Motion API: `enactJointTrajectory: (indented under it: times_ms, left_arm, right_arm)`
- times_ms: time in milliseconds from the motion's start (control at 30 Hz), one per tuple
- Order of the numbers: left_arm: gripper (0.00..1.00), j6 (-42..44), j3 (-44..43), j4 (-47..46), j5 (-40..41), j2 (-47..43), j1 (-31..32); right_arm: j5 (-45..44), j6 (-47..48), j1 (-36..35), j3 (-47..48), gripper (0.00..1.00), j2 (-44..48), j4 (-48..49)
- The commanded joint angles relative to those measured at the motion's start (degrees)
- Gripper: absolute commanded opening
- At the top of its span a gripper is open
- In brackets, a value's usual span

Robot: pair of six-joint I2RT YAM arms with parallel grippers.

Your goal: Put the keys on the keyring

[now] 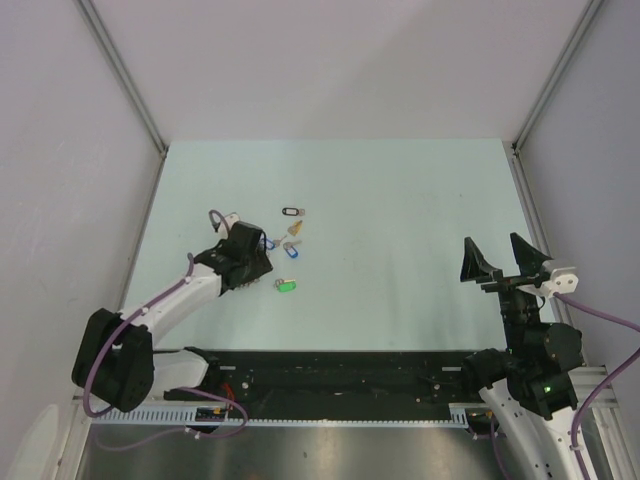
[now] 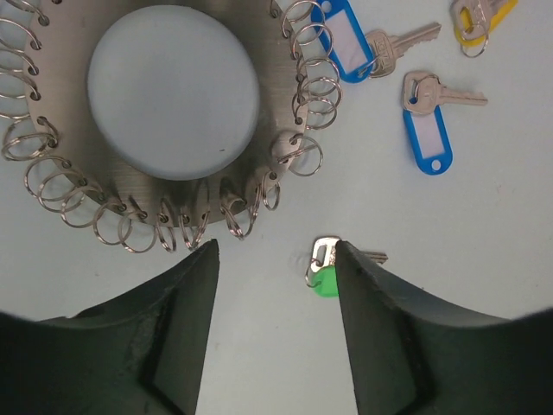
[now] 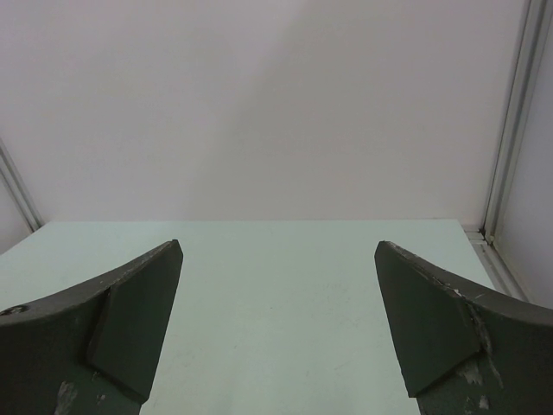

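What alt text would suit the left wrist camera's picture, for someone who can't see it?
The left claw hangs open over a pale table, a green-tagged key beside one fingertip. Beyond lies a big metal keyring edged with small wire loops, with two blue-tagged keys and a yellow-tagged one upper right.

left pincer (image 2: 276, 252): jaws apart, reached forward, pointing down | right pincer (image 3: 278, 251): jaws wide, raised near base

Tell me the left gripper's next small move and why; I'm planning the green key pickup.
Probably nudge the left gripper sideways toward the green key before closing. Its jaws stand apart over bare table, and the key lies at the edge of one finger, partly hidden, not between them.
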State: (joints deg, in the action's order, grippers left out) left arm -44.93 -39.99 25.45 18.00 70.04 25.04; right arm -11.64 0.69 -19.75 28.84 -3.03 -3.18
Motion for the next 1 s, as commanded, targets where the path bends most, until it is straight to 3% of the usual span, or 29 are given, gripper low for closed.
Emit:
enactJointTrajectory:
  times_ms: [0, 267, 967]
  left_arm:
    - [0.56, -3.7, -2.8, -2.7, 2.5, 1.8, 0.6]
    - [0.38, -4.2, -2.8, -3.1, 3.4, 6.2, 0.8]
    - [0.4, -5.3, -1.9, -5.0, 8.6, 14.6, -0.1]
  right_arm:
    - [-0.8, 0.6, -0.5, -0.1, 1.0, 0.8, 0.4]
    - [-0.7, 0.6, -0.7, -0.1, 1.0, 0.8, 0.2]
    - [-0.9, 1.1, -1.0, -0.3, 0.99, 0.7, -0.2]
